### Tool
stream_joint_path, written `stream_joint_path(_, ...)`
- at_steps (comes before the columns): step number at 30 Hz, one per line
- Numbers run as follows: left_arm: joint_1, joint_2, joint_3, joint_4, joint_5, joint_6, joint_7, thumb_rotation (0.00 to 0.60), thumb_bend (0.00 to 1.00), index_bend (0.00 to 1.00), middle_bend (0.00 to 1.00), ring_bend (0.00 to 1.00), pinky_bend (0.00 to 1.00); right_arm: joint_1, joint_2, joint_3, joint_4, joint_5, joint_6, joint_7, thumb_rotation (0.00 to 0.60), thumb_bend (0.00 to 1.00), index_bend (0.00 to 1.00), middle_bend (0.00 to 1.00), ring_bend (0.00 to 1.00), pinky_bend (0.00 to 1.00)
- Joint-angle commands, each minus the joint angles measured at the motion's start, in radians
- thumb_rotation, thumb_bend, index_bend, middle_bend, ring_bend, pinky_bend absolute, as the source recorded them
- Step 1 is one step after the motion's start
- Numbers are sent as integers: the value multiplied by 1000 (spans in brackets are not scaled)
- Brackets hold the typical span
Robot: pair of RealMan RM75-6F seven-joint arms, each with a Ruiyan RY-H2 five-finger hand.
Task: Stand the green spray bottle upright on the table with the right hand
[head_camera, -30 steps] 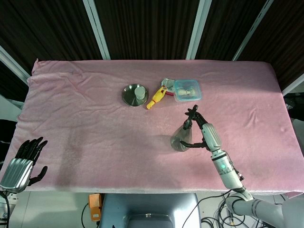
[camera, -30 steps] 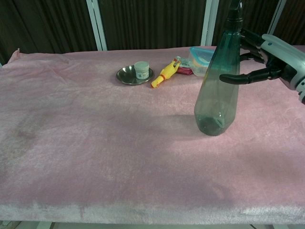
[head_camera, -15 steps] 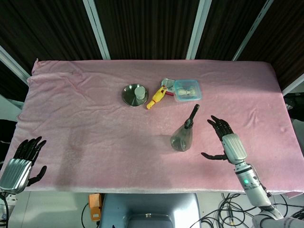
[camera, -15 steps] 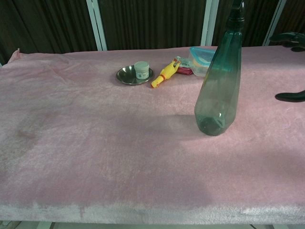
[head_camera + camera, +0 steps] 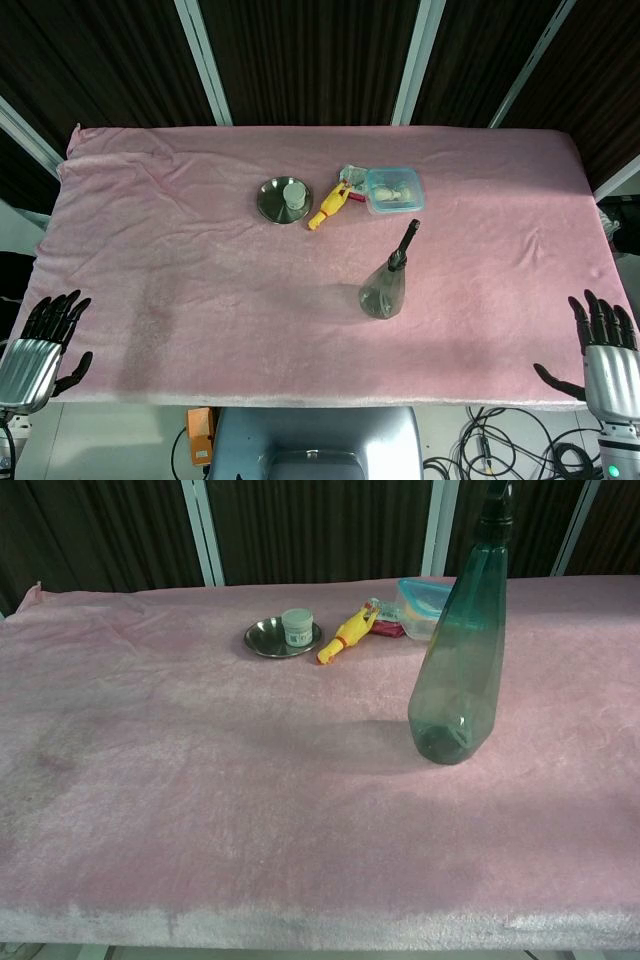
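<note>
The green spray bottle [image 5: 385, 285] stands upright on the pink tablecloth near the table's middle, its dark nozzle pointing up; in the chest view the green spray bottle [image 5: 460, 660] rises tall at the right, free of any hand. My right hand [image 5: 603, 348] hovers far off at the table's front right corner, fingers spread and holding nothing. My left hand [image 5: 38, 345] sits at the front left corner, fingers apart and empty. Neither hand shows in the chest view.
Behind the bottle lie a steel dish with a small white jar [image 5: 285, 199], a yellow rubber chicken [image 5: 329, 207] and a clear lidded box [image 5: 393, 189]. The table's front edge [image 5: 320, 920] runs close to the chest camera.
My right hand let go of the bottle and drew back to the front right corner, leaving the chest view. The bottle stays upright. My left hand barely shifted.
</note>
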Motion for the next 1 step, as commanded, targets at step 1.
stream_joint_path(1, 2, 0, 0, -4, 0, 3, 7, 600, 393, 0, 0, 0, 3, -5, 11, 7, 9, -12, -42, -1, 600, 253, 12, 0, 0, 0)
